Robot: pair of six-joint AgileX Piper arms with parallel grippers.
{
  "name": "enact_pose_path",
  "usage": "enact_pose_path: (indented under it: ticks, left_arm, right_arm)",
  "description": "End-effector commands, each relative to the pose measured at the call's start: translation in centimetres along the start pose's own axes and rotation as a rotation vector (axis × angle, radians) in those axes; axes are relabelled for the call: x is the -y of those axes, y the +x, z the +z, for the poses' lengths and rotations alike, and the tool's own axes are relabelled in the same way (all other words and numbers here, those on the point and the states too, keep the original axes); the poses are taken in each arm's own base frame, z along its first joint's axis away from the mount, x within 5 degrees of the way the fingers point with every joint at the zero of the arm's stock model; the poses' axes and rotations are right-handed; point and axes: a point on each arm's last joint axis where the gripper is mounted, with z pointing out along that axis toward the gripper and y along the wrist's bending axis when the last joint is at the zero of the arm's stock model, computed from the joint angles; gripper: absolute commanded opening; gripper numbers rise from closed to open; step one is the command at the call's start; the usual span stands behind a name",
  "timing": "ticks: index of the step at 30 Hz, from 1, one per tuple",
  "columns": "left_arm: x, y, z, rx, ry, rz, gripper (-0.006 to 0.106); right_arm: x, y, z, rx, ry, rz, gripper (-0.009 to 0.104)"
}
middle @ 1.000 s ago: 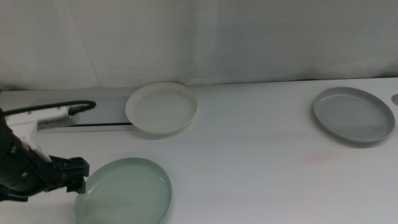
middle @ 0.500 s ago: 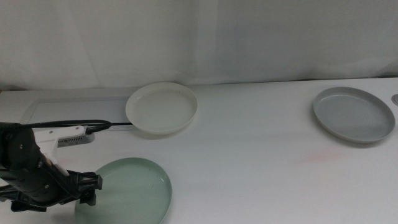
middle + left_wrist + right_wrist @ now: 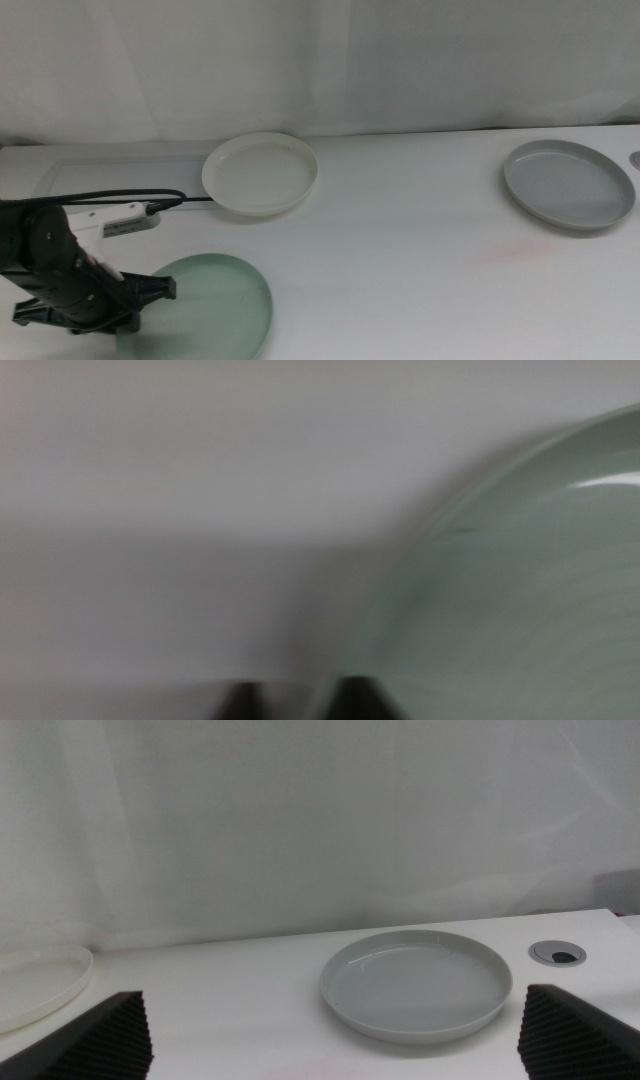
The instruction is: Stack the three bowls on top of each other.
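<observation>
The pale mint green bowl (image 3: 210, 305) lies at the table's front left. My left gripper (image 3: 145, 298) is at its left rim. In the blurred left wrist view the two jaws stand close together astride that rim (image 3: 520, 580), the gripper (image 3: 297, 700) still closing on it. The white bowl (image 3: 260, 172) sits at the back, left of centre, and its edge shows in the right wrist view (image 3: 35, 982). The light grey bowl (image 3: 568, 184) sits at the far right. My right gripper (image 3: 328, 1020) is open and empty, facing the grey bowl (image 3: 415, 982) from a distance, out of the middle view.
A flat white panel (image 3: 110, 175) with a dark slot lies at the back left, beside the white bowl. A round grommet (image 3: 635, 158) sits at the right edge, behind the grey bowl (image 3: 558, 954). A white curtain closes the back.
My left arm has swung down and to the right, its gripper closing in on the mint bowl's left rim. The mint bowl has shifted slightly left.
</observation>
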Motion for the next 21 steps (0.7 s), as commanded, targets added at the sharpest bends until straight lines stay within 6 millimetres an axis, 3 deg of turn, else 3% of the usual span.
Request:
enact_pose_path:
  ticks: [1,2,11,21]
  left_arm:
    - [0.0,0.4,0.7,-0.046,-0.01,0.013,0.002]
    - [0.0,0.4,0.7,-0.045,-0.004,0.023,-0.002]
    - [0.4,0.3,0.6,-0.042,0.032,0.02,-0.002]
    - [1.4,0.6,-3.6,0.05,0.18,-0.02,-0.003]
  right_arm:
    - [0.1,1.2,0.0,-0.007,-0.003,-0.017,0.103]
    - [0.1,1.2,0.0,-0.007,-0.003,-0.017,0.103]
    - [0.1,1.2,0.0,-0.007,-0.003,-0.017,0.103]
    - [0.1,1.2,0.0,-0.007,-0.003,-0.017,0.103]
